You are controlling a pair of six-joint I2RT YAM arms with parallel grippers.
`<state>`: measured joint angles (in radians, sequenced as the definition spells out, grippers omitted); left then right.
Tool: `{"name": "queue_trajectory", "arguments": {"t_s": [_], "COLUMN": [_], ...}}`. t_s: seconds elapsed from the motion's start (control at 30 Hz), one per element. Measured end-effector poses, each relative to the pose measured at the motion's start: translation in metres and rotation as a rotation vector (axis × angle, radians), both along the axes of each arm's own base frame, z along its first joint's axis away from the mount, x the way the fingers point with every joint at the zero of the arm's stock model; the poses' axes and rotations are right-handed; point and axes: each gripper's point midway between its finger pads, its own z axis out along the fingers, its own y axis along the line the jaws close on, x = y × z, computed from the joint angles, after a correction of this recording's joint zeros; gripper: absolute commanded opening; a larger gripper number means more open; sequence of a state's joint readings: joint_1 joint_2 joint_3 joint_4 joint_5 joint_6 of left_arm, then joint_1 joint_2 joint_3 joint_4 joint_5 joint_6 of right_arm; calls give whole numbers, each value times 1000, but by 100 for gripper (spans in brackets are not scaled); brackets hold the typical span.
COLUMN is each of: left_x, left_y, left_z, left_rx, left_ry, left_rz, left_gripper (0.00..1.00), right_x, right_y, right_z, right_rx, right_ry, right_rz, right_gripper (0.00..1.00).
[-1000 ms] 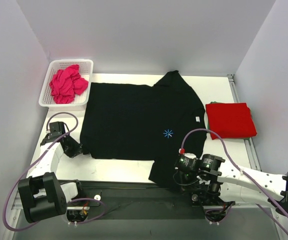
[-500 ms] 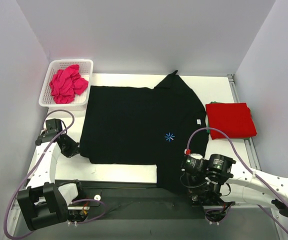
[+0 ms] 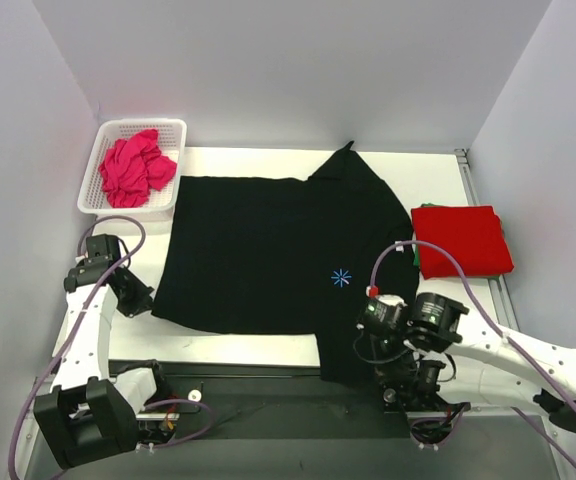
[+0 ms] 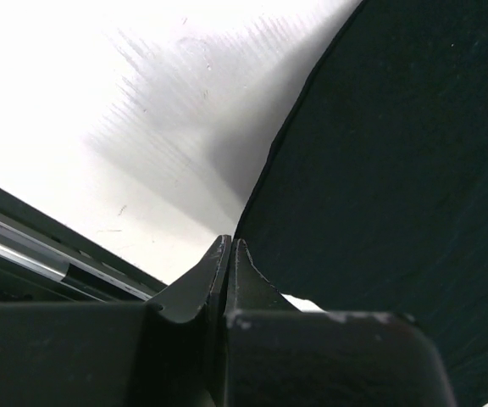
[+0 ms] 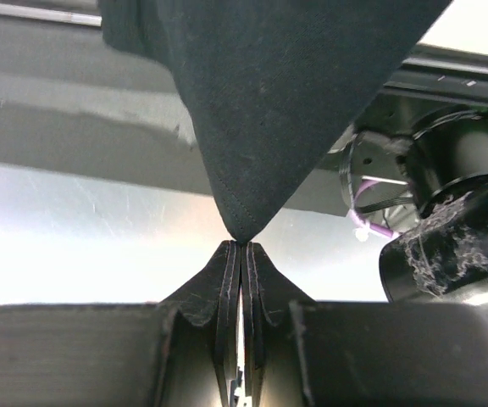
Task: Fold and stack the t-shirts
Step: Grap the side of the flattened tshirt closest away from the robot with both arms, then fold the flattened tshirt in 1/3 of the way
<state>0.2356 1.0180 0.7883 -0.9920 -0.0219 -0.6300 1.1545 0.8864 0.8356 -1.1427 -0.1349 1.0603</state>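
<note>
The black t-shirt [image 3: 278, 250] lies spread across the middle of the table, with a small blue mark on it. My left gripper [image 3: 146, 303] is shut on its near left corner; in the left wrist view the closed gripper [image 4: 230, 242] meets the cloth's edge [image 4: 396, 170]. My right gripper [image 3: 364, 340] is shut on the near right corner, and the cloth [image 5: 269, 102] hangs in a point from the gripper [image 5: 242, 243]. The red t-shirt [image 3: 461, 240] lies folded at the right. The magenta-pink t-shirt [image 3: 133, 168] is crumpled in the basket.
The white mesh basket [image 3: 138, 123] stands at the back left corner. A dark rail [image 3: 268, 375] runs along the table's near edge, between the arm bases. Grey walls close in the left, back and right sides.
The left gripper has moved left and the right gripper right, each with its corner. The black shirt's near hem is drawn wider and flatter.
</note>
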Motion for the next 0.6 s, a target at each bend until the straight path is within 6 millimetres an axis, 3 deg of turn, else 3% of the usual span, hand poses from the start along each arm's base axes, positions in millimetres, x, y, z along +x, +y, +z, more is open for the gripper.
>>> {"name": "queue_trajectory", "arguments": {"t_s": [0.23,0.43,0.6], "left_x": [13,27,48], "left_y": [3,-3,-10], "left_z": [-5,-17,-15], "left_rx": [-6,-52,-69], "left_ry": [34,48,22], "left_rz": [-32,-71,-122], "left_gripper": [0,0,0], "right_x": [39,92,130], "right_y": [-1,-2,-2], "right_z": [5,19,23], "right_rx": [-71,-84,-100], "right_ry": [-4,-27,-22], "right_rz": [-52,-104,-111], "right_gripper": [0,0,0]}}
